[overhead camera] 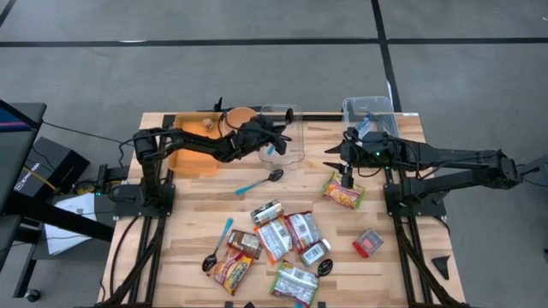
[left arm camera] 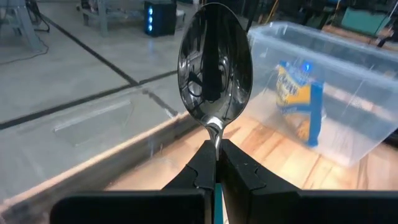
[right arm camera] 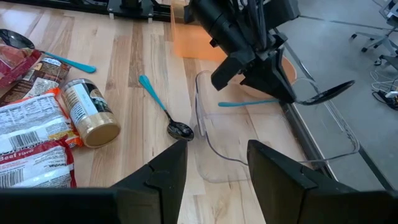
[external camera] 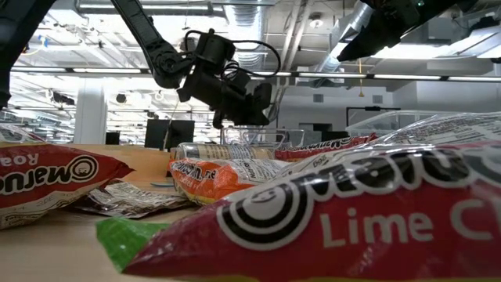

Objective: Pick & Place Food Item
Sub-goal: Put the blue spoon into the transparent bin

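While I watch from above: my low view is mostly blocked by a red noodle packet (external camera: pixel 368 211)
Left gripper (overhead camera: pixel 276 139): over the clear tray (overhead camera: pixel 295 154) at the far table edge, fingers clamped on a teal-handled spoon (right arm camera: pixel 292 98)
Right gripper (overhead camera: pixel 348 175): high above the table, fingers apart, holding nothing I can see
Clear bin (overhead camera: pixel 370 111): far right corner, holds a blue-yellow packet (left arm camera: pixel 300 99)
Open room: bare wood around the red box (overhead camera: pixel 368 243)

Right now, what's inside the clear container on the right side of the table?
The clear container holds one blue and yellow food packet, standing toward its near side. Nothing else shows through the walls, though the right arm hides its near edge from above.
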Controlling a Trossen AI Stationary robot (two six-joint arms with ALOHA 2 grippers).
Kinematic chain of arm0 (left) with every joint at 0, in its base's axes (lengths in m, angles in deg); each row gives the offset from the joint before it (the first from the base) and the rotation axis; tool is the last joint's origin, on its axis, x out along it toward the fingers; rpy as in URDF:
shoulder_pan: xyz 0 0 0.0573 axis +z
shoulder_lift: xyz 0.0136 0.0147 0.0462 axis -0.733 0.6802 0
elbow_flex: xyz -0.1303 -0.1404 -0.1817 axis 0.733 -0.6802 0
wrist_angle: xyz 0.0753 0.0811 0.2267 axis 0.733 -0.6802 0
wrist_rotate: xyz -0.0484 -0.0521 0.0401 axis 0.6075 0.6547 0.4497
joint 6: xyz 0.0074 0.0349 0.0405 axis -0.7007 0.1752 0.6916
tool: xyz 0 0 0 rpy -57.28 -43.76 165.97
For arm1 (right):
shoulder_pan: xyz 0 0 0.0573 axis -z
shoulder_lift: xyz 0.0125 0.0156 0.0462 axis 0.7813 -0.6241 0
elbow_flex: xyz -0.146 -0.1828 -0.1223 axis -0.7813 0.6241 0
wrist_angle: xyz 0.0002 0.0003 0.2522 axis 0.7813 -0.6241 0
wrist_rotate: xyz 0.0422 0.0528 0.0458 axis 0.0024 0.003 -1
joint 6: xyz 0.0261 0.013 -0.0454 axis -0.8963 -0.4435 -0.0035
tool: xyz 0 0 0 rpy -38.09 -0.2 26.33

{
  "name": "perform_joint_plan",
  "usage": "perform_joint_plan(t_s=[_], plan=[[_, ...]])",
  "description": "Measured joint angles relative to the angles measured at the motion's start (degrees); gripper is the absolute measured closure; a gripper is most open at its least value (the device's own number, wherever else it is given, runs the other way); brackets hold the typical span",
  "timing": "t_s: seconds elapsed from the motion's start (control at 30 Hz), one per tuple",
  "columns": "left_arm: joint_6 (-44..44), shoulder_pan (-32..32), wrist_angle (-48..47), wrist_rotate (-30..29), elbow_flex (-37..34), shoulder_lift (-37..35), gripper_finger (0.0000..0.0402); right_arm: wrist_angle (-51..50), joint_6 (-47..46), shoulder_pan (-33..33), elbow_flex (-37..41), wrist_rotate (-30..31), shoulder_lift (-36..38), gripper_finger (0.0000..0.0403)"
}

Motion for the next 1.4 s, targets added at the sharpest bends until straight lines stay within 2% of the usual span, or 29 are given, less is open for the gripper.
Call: perform_joint_plan(t_s=[0.37, 1.4], plan=[[-0.31, 0.0, 3.74, 0.21, -0.02, 4.63, 0.04, -0.01, 0.0, 0.01, 0.01, 0.0, 0.0, 0.0239], [-0.31, -0.09, 3.82, 0.79, 0.0, 4.68, 0.0395, -0.01, -0.02, -0.01, 0.01, 0.0, 0.0, 0.0239]])
